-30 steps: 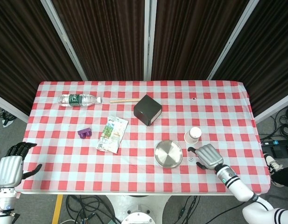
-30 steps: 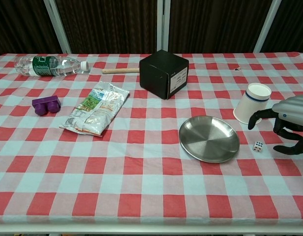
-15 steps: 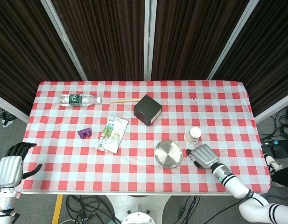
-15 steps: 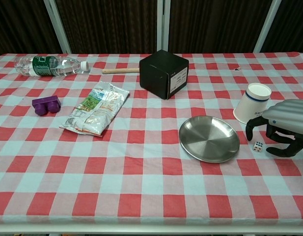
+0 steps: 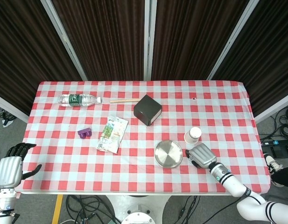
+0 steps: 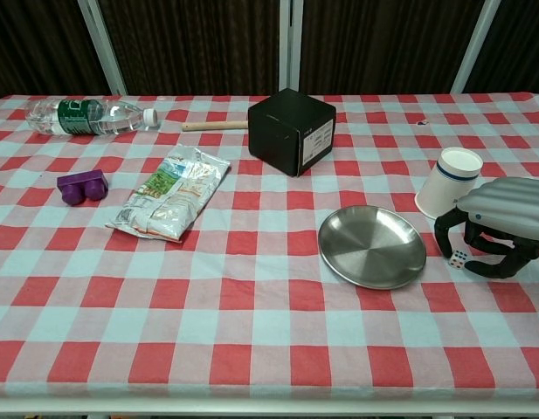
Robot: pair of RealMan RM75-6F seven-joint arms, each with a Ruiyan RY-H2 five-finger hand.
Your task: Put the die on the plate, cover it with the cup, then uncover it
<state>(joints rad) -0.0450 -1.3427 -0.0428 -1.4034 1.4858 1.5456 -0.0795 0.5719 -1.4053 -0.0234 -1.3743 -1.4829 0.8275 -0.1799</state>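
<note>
Right hand (image 6: pixel 500 229) arches over the die (image 6: pixel 459 258), fingers curled around it on my bench; whether it's pinched, I cannot tell.

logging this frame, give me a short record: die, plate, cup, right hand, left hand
die: on the cloth right of the plate, under the right hand, not visibly lifted
plate: bare
cup: upside down, behind the die
right hand: arched over the die, fingers around it; grip unclear
left hand: off the table's left edge, fingers apart, holding nothing
</note>
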